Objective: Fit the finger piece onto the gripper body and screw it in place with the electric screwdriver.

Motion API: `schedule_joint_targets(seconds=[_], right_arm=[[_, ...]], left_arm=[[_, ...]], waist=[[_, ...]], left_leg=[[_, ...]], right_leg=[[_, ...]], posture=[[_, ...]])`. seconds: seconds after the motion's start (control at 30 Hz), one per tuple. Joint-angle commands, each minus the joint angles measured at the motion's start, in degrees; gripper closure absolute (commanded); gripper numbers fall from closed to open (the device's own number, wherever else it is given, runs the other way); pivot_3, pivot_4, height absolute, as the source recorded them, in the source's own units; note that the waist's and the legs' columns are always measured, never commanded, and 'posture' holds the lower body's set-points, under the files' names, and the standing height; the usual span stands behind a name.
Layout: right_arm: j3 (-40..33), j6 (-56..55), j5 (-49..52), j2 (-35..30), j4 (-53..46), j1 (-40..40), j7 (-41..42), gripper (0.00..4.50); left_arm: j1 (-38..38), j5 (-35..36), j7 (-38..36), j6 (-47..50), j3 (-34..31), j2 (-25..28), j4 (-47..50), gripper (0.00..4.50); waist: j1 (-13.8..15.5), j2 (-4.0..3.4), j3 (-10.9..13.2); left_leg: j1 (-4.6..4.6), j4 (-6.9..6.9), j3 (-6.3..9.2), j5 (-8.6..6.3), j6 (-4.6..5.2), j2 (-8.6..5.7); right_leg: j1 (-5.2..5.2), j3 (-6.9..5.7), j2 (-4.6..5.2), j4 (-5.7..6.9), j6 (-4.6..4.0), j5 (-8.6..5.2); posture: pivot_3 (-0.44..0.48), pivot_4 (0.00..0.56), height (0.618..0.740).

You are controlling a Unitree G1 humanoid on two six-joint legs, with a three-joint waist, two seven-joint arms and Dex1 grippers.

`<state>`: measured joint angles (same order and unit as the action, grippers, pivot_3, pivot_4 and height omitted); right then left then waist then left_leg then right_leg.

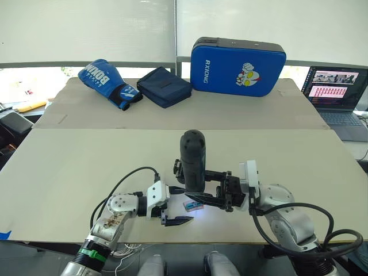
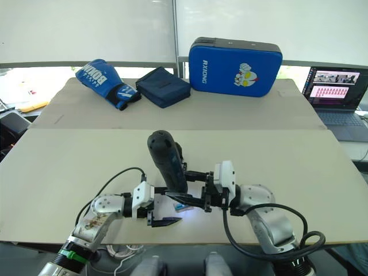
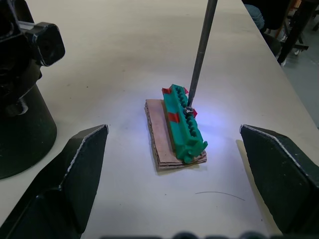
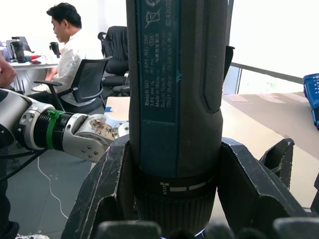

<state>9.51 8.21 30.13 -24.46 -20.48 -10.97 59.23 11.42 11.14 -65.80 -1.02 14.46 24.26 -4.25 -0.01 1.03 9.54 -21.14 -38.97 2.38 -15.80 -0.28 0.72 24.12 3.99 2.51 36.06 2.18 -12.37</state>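
Dark grey screwdriver [image 1: 192, 161] stands upright, clamped in the right gripper [image 1: 202, 187] — its thin bit touches a screw in a green block [image 3: 182, 122]. Left gripper [image 3: 174, 184] gapes wide, empty — the block lies between its fingers.

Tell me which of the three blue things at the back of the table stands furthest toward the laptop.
The blue RXIONG pad. It stands nearest the laptop; the boxing glove and dark blue pouch lie further left.

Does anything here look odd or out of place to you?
No: the electric screwdriver in the right gripper has its bit on a screw in a small green screw holder, as the job needs; the gripper body stands beside it untouched. Nothing looks spilled or broken.
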Motion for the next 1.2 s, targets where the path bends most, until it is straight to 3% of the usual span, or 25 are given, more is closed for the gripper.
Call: schedule_joint_targets(seconds=[0.03, 1.2], right_arm=[[-1.01, -0.68, 0.93, 0.29, -1.91, -1.33, -0.34, 2.59], [-1.33, -0.71, 1.63, 1.55, -1.44, -3.36, -1.22, 2.59]], left_arm=[[-1.11, -0.49, -0.10, 1.00, 2.49, -0.59, -0.56, 0.03], [-1.03, -0.65, 0.18, 0.57, 2.43, -1.06, -1.29, 0.03]], waist=[[0.01, 0.00, 0.00], [0.08, -0.01, 0.00]], left_leg=[[0.00, 0.00, 0.00, 0.00, 0.00, 0.00], [0.00, 0.00, 0.00, 0.00, 0.00, 0.00]], right_leg=[[0.00, 0.00, 0.00, 0.00, 0.00, 0.00], [0.00, 0.00, 0.01, 0.00, 0.00, 0.00]], posture=[[0.000, 0.150, 0.740], [0.000, 0.150, 0.740]])
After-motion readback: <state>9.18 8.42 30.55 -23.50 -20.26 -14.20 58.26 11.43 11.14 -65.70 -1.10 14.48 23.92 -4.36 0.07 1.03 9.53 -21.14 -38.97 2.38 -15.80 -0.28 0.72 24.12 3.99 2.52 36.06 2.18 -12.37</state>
